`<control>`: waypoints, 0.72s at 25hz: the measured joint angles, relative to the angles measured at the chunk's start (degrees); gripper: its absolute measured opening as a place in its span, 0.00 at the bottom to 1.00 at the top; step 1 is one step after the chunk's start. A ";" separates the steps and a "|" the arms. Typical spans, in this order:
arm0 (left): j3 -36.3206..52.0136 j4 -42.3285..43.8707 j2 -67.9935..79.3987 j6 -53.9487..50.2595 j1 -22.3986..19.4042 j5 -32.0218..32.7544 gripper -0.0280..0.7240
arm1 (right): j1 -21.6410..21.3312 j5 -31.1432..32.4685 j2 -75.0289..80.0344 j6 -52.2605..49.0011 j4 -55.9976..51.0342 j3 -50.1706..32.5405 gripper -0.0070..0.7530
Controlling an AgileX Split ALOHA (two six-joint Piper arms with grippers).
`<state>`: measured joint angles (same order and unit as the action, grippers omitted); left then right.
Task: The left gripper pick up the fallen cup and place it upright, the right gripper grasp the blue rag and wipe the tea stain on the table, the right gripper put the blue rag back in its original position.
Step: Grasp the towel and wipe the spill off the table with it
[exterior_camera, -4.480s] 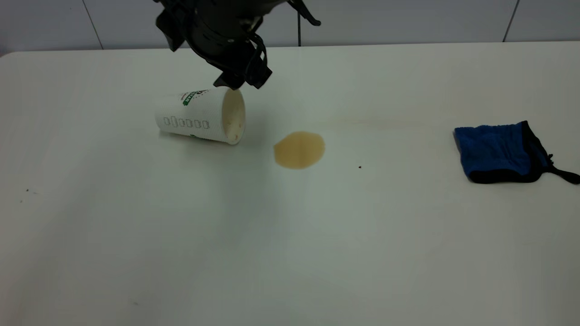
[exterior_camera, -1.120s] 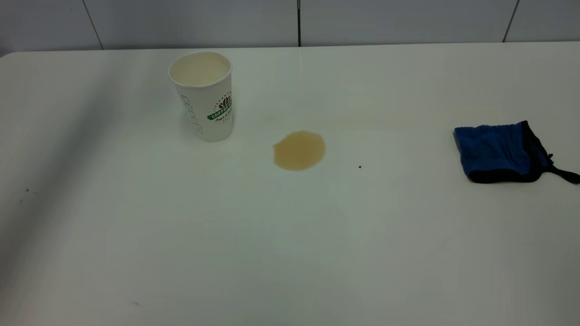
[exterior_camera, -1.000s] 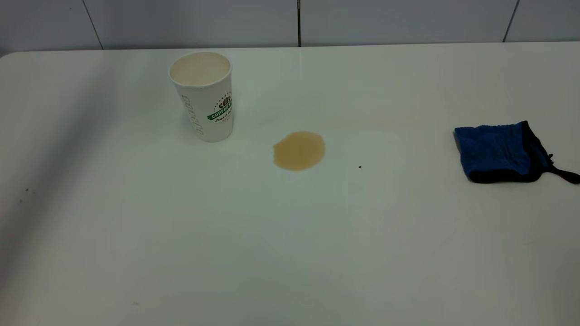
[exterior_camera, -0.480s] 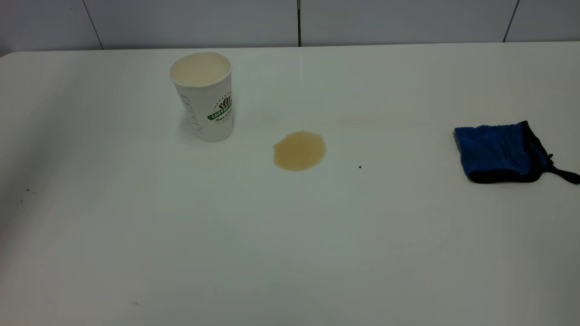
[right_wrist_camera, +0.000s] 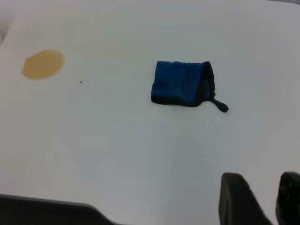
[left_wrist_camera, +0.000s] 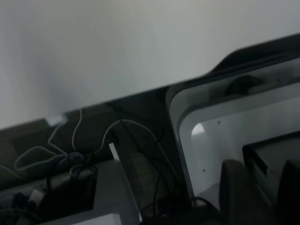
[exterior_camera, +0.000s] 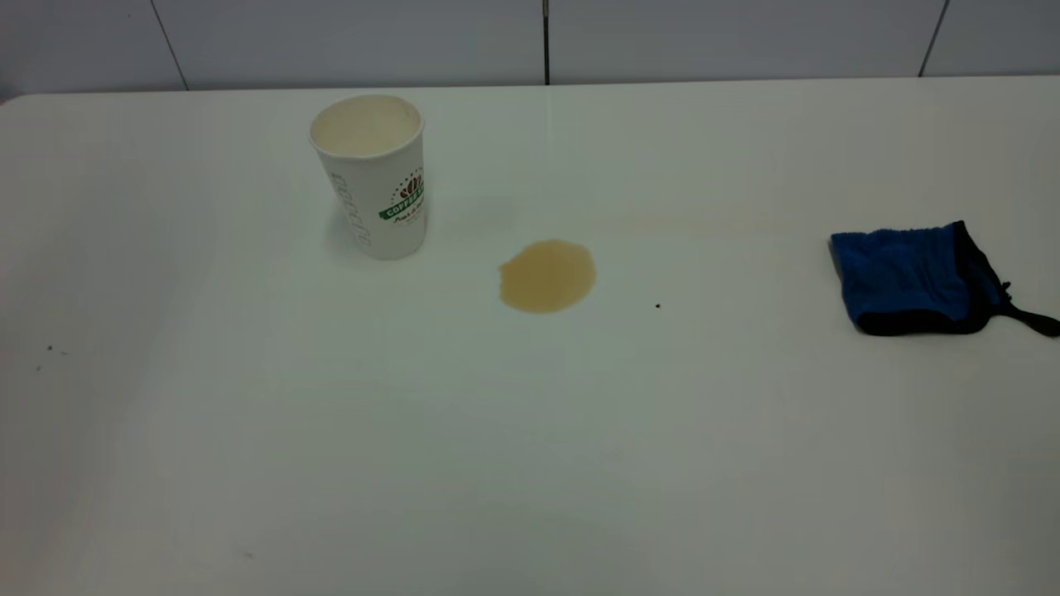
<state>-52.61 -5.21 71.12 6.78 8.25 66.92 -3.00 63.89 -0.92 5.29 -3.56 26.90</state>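
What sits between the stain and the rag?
Only a tiny dark speck on bare table, between stain and rag; exterior view shows it.

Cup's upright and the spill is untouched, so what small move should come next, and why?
Probably bring the right hand down toward the blue rag. The cup already stands upright, the tea stain is still on the table, and the rag lies ungrasped off to the right. The left hand is off the table.

The wall point(exterior_camera: 745, 37) behind the work area is faced with pale grey panels divided by dark vertical seams. In the left wrist view, a dark floor area holds loose white cables point(left_wrist_camera: 61, 150), black cables point(left_wrist_camera: 154, 154) and a white rounded-corner panel point(left_wrist_camera: 225, 126). Lighting is soft and even.
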 joint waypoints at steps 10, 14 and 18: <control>19.37 -0.24 -35.75 0.30 -12.97 -4.47 0.36 | 0.00 0.00 0.00 0.00 0.00 0.00 0.33; 21.31 0.30 -46.94 0.41 -13.21 -4.56 0.36 | 0.00 0.00 0.00 0.00 0.00 0.00 0.33; 22.32 1.31 -56.22 -0.01 -13.21 -4.22 0.36 | 0.00 0.00 0.00 0.00 0.00 0.00 0.33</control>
<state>-30.29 -3.90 14.90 6.77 -4.96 62.70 -3.00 63.89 -0.92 5.29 -3.56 26.90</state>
